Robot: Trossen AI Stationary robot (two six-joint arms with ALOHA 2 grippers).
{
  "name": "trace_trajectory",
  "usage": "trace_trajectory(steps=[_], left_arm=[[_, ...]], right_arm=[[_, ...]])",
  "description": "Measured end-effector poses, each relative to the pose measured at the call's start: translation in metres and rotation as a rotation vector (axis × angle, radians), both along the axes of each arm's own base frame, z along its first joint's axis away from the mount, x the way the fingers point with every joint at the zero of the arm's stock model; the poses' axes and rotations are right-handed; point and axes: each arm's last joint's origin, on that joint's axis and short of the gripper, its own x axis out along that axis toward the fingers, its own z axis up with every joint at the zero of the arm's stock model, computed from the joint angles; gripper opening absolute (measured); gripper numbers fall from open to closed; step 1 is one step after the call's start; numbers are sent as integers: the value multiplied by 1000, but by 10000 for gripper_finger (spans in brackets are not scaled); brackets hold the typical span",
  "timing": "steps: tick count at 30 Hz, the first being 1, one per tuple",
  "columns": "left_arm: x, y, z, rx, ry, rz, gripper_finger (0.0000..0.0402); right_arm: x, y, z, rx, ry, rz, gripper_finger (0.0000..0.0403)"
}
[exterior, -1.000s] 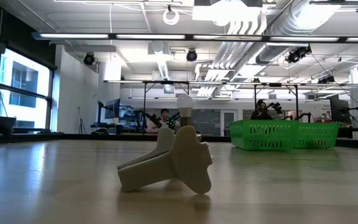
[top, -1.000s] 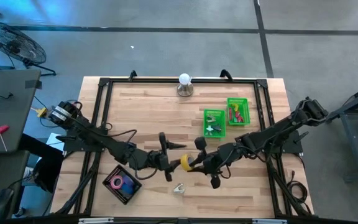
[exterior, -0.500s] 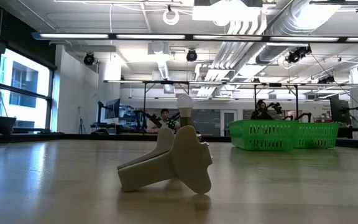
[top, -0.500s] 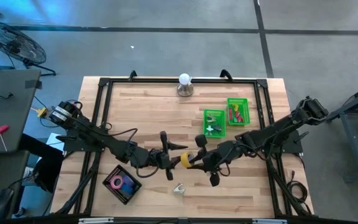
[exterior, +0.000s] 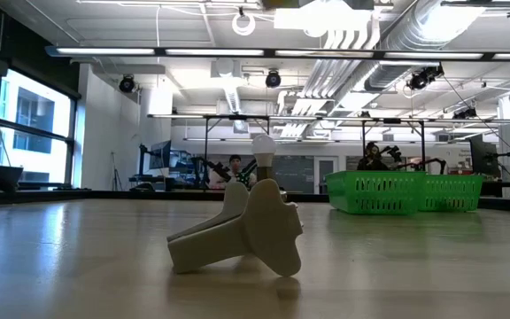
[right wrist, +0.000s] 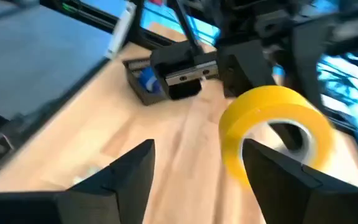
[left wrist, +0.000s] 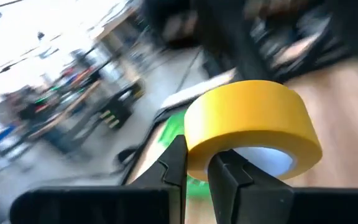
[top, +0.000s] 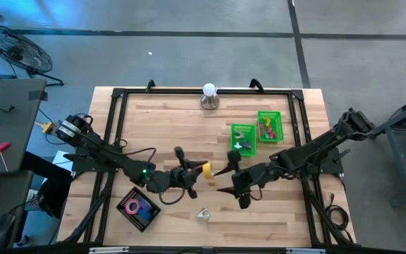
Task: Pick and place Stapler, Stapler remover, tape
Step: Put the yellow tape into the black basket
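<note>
A yellow tape roll (top: pixel 204 169) hangs above the table's middle in my left gripper (top: pixel 197 171), which is shut on it; it also shows in the left wrist view (left wrist: pixel 250 121). My right gripper (top: pixel 225 180) is open just right of the roll, with its fingers apart on either side of empty space (right wrist: pixel 197 180) and the roll (right wrist: pixel 272 124) ahead of them. A white staple remover (top: pixel 202 214) lies on the table near the front edge and fills the low view (exterior: pixel 237 235). A black tray (top: pixel 138 208) at the front left holds pink and purple rolls. My left gripper pinches the yellow roll's wall (left wrist: pixel 197 146) between its two fingers, one finger (left wrist: pixel 229 177) in front of the hole and one (left wrist: pixel 174 165) outside. The fingers come level from the table's left. The roll is lifted clear of the table.
Two green bins (top: pixel 242 138) (top: pixel 269 125) stand right of centre toward the far side, with small items in them. A white bulb on a base (top: pixel 209 95) stands at the far edge. A black frame (top: pixel 118 95) runs around the table top.
The yellow roll, which was between both grippers, has gone a little toward the far edge with my left gripper, which has turned. It now stands clear of my right gripper's fingers, which stay near the table's middle.
</note>
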Motion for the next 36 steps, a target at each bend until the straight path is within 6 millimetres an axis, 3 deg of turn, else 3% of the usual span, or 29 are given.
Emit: trace_trajectory(steps=[8, 11, 16, 28, 36], left_arm=[[-28, -31, -11, 104, 85, 198, 33], [-46, -50, -14, 105, 55, 265, 33], [-80, -80, -3, 84, -18, 290, 33], [-150, -133, 52, -90, -109, 14, 33], [-187, -153, 55, -221, -153, -105, 33]], right_arm=[[-35, -7, 4, -289, 15, -477, 232], [-42, -9, 0, -318, 33, -564, 227], [-45, -14, -6, -286, 83, -601, 219], [-43, -16, -8, -233, 117, -572, 209], [-43, -16, -8, -191, 123, -564, 207]])
